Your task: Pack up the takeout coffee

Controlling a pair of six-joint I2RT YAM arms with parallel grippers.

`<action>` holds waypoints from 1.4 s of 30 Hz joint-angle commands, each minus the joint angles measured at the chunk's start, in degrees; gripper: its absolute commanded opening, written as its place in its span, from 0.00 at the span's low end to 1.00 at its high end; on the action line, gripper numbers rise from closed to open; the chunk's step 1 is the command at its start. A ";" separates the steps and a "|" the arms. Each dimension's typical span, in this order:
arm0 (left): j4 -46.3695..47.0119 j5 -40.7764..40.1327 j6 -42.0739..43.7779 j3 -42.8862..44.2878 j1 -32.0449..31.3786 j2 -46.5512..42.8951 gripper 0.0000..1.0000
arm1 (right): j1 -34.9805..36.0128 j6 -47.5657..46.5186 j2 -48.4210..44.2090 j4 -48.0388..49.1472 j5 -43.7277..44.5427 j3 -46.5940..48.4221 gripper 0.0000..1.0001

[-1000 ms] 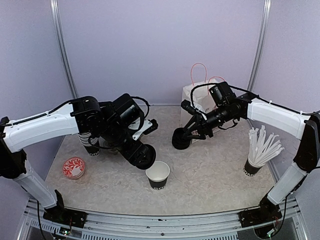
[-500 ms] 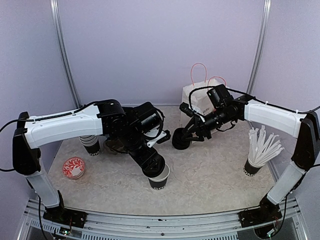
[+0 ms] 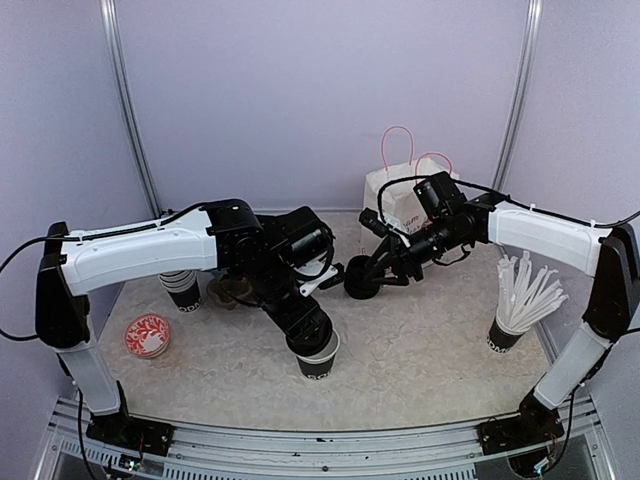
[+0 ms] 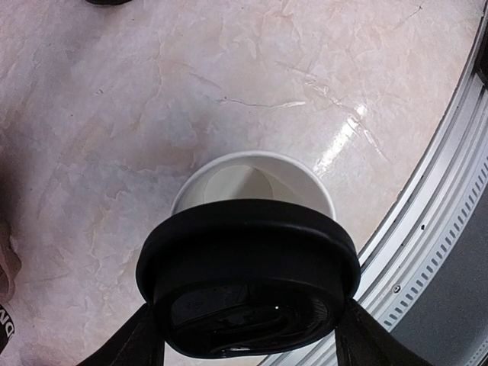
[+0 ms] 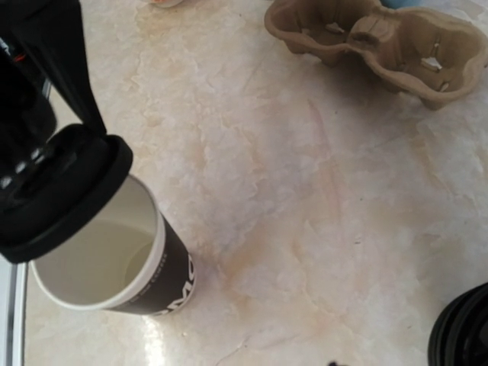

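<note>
An open black paper cup [image 3: 319,366] with a white inside stands near the table's front; it also shows in the wrist views [image 4: 252,164] [image 5: 149,282]. My left gripper [image 3: 308,334] [image 4: 248,320] is shut on a black plastic lid [image 4: 248,252] [image 5: 65,194], held tilted just over the cup's rim. Whether they touch is unclear. My right gripper [image 3: 372,276] is at mid-table, partly open by a black lidded cup [image 3: 360,283], whose ridged lid [image 5: 463,329] shows at the corner of the right wrist view. Its fingers are out of that view.
A brown cardboard cup carrier [image 3: 230,292] [image 5: 381,34] lies behind the left arm. A stack of black cups [image 3: 183,292] and a red patterned dish [image 3: 148,335] are at the left. A white paper bag [image 3: 392,200] stands at the back. A cup of white straws [image 3: 520,300] is at the right.
My left arm has swung right and down, carrying the lid from beside the open cup to right over it. The right gripper has hardly moved.
</note>
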 commanded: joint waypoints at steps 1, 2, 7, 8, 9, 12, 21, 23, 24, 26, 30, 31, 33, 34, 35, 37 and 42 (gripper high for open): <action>0.03 0.63 1.04 1.99 -0.23 1.79 0.56 | 0.32 -0.83 -1.51 0.39 -0.35 -1.45 0.45; 0.03 0.82 1.18 2.13 -0.23 2.00 0.56 | 0.32 -0.89 -1.56 0.36 -0.29 -1.52 0.45; 0.60 1.25 1.49 2.85 -0.22 3.39 0.56 | 0.32 -1.06 -2.10 0.46 -0.22 -1.82 0.45; 0.72 1.29 1.37 3.02 -0.23 3.70 0.56 | 0.32 -1.10 -2.23 0.61 -0.12 -2.06 0.45; 0.81 1.34 1.48 3.16 -0.23 4.03 0.56 | 0.32 -1.11 -2.36 0.60 -0.01 -2.20 0.45; 1.33 1.60 1.41 3.41 -0.28 4.98 0.57 | 0.32 -1.19 -2.48 0.90 -0.27 -2.96 0.46; 3.41 -2.26 -0.02 3.60 -1.38 6.18 0.69 | 0.32 -0.94 -3.32 0.76 0.22 -3.26 0.47; 4.62 -2.65 -0.34 3.66 -1.73 5.86 0.71 | 0.32 -0.73 -3.44 0.56 0.54 -3.40 0.47; 5.32 -4.14 -0.46 3.55 -2.04 5.56 0.72 | 0.32 -0.63 -3.57 0.49 0.70 -3.48 0.47; 6.81 -5.13 -0.52 3.28 -2.44 4.12 0.75 | 0.32 -0.35 -3.79 0.18 1.02 -3.39 0.48; 10.23 -4.78 -0.67 0.86 -3.08 0.59 0.79 | 0.32 -0.57 -3.77 -1.91 1.39 -2.15 0.49; 11.16 -4.40 -0.78 0.01 -3.05 -0.08 0.80 | 0.32 -0.76 -3.54 -2.68 1.40 -1.84 0.49; 13.29 -3.56 -0.92 -1.91 -3.04 -1.05 0.90 | 0.32 -1.08 -2.98 -3.74 1.30 -1.41 0.50; 14.17 -3.46 -1.11 -2.72 -3.16 -1.32 0.98 | 0.32 -1.18 -2.76 -3.76 1.30 -1.51 0.50; 14.92 -3.33 -1.29 -3.23 -3.15 -1.23 0.99 | 0.25 -1.19 -2.69 -3.76 1.31 -1.75 0.50; 15.92 -3.30 -1.22 -3.91 -3.21 -0.76 0.99 | 0.31 -1.15 -2.53 -3.29 1.10 -2.16 0.50; 14.41 -8.74 -1.50 -1.25 -3.47 0.00 0.99 | 0.32 0.08 -2.77 -2.97 1.79 -2.27 0.50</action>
